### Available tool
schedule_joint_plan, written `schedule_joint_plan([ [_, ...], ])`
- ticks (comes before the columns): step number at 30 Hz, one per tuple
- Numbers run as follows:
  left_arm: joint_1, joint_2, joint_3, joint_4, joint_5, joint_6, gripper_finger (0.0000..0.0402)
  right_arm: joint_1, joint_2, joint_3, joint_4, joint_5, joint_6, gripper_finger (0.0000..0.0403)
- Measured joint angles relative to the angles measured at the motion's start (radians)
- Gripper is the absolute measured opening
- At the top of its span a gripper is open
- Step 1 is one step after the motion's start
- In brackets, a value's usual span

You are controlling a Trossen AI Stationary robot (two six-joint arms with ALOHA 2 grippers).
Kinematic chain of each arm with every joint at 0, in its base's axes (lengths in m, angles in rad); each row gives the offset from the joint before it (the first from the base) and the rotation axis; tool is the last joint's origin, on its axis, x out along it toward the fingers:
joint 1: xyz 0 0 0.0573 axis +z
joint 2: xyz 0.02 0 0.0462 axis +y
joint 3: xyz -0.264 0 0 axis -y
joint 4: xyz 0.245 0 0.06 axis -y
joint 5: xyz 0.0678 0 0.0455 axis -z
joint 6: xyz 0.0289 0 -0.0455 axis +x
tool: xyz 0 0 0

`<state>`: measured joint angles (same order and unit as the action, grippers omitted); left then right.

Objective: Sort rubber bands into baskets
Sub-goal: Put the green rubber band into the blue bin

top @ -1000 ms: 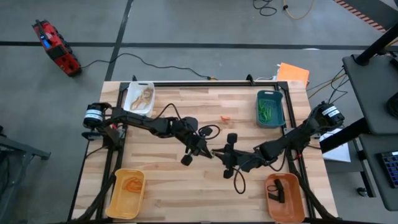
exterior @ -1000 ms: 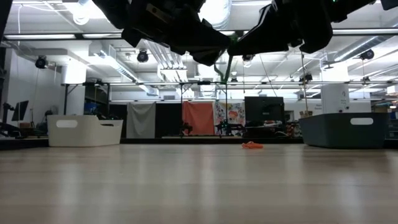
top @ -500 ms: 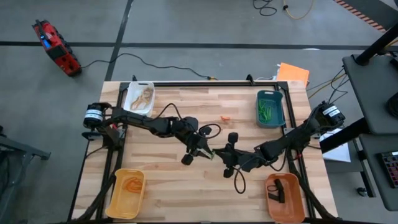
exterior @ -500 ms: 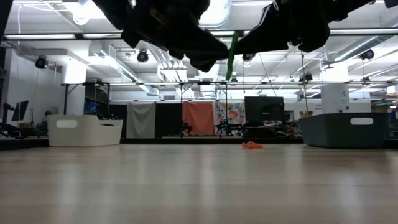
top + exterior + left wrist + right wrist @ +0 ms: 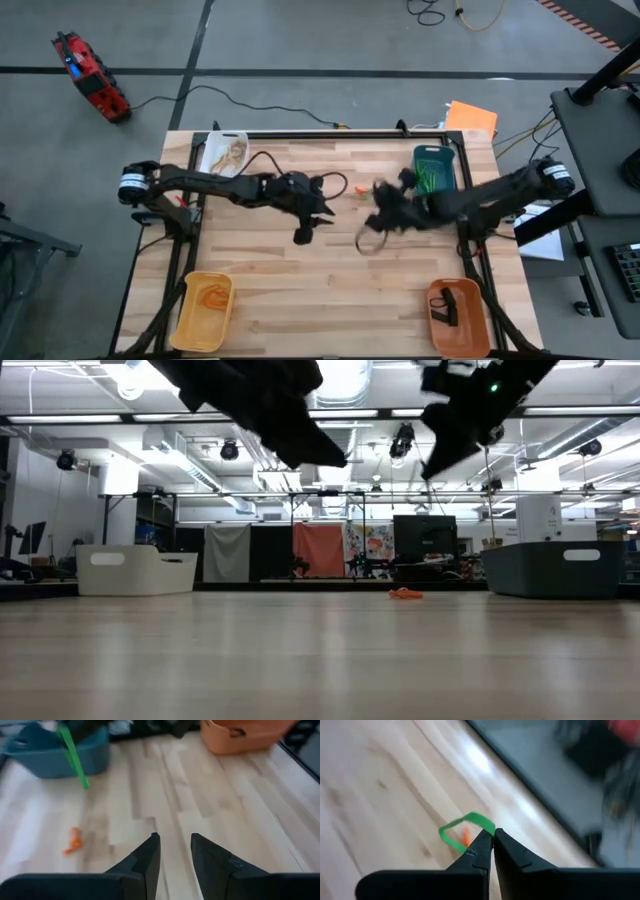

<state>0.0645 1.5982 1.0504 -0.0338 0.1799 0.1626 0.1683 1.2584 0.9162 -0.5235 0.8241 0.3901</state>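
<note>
The right gripper (image 5: 493,841) is pinched closed on a green rubber band (image 5: 465,827), whose loop hangs out past the fingertips. In the high view this gripper (image 5: 383,210) hovers above the tabletop (image 5: 300,290) just beside the teal basket (image 5: 436,172), on that basket's side toward the table's middle. The teal basket already holds a heap of green bands (image 5: 430,178). From the left wrist view the green band (image 5: 73,756) shows as a stretched strip in front of the teal basket (image 5: 55,752).

The left gripper (image 5: 173,851) has its fingers slightly apart with nothing between them. It hangs over the middle of the tabletop (image 5: 312,215), well apart from the teal basket.

A single orange rubber band (image 5: 361,189) lies flat on the wood between the two grippers, near the teal basket; the low view shows it (image 5: 405,594) resting on the surface.

Farther from the teal basket, the white basket (image 5: 224,156) holds tan bands, the yellow basket (image 5: 203,310) holds orange ones, and the orange basket (image 5: 458,316), on the teal basket's side of the table, holds black ones.
</note>
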Motion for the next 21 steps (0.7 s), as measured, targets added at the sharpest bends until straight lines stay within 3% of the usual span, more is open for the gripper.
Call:
schedule_joint_plan([
  [4,-0.013,-0.036,0.000,0.006,-0.071,-0.041,0.0086,-0.201,0.006,0.084,-0.310,-0.174,0.176,0.0009],
  [11,-0.038,-0.078,-0.001,0.000,-0.128,-0.063,0.0077,-0.561,0.067,0.151,-0.883,-0.216,0.546,0.0009],
  [16,-0.038,-0.084,-0.003,-0.002,-0.130,-0.067,0.0077,-0.726,0.086,0.087,-0.879,-0.222,0.475,0.0009],
  [21,-0.038,-0.082,-0.005,-0.008,-0.130,-0.067,0.0077,-0.777,0.086,0.045,-0.795,-0.223,0.370,0.0020],
])
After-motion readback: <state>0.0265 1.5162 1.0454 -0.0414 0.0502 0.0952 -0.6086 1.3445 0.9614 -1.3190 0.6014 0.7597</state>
